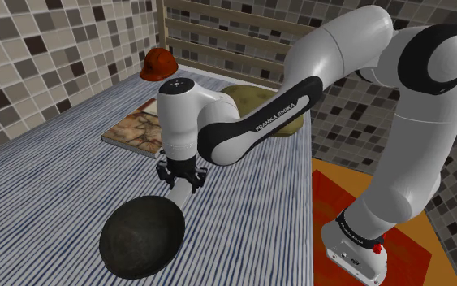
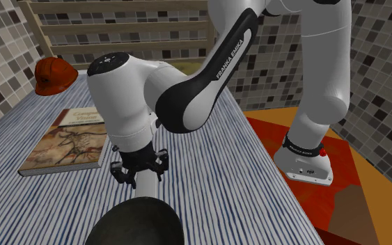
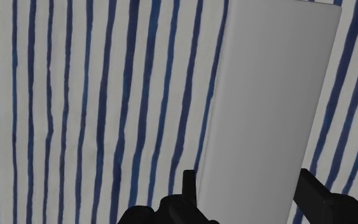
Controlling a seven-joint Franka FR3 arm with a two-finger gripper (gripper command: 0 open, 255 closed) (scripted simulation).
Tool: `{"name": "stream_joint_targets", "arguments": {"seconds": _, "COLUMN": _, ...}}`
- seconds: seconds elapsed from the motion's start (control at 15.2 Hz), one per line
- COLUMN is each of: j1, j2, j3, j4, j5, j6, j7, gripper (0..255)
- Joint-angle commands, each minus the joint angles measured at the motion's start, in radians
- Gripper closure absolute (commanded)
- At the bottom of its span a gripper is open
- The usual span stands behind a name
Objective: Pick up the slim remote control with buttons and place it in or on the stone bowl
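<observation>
End effector (image 3: 248, 177) tight around pale remote (image 3: 269, 89)

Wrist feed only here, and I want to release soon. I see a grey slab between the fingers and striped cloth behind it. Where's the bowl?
Observer: The dark bowl sits to the shoulder view's lower left of the gripper. The remote lies flat with its near end behind the bowl's rim, not over its middle.
Operator: Anything else close?
Observer: A book lies flat on the striped table beyond the gripper, apart from the bowl.
Operator: Other clutter?
Observer: An orange hard hat sits at the table's far end.
</observation>
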Motion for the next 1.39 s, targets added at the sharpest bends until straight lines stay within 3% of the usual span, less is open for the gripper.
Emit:
{"name": "stream_joint_targets", "arguments": {"seconds": 0.0, "j1": -0.008, "j2": -0.013, "j3": 0.010, "j4": 0.007, "j5": 0.014, "j6": -0.015, "j7": -0.009, "gripper": 255}}
{"name": "stream_joint_targets", "arguments": {"seconds": 1.32, "j1": -0.086, "j2": -0.163, "j3": 0.097, "j4": 0.139, "j5": 0.174, "j6": -0.231, "j7": -0.116, "gripper": 255}}
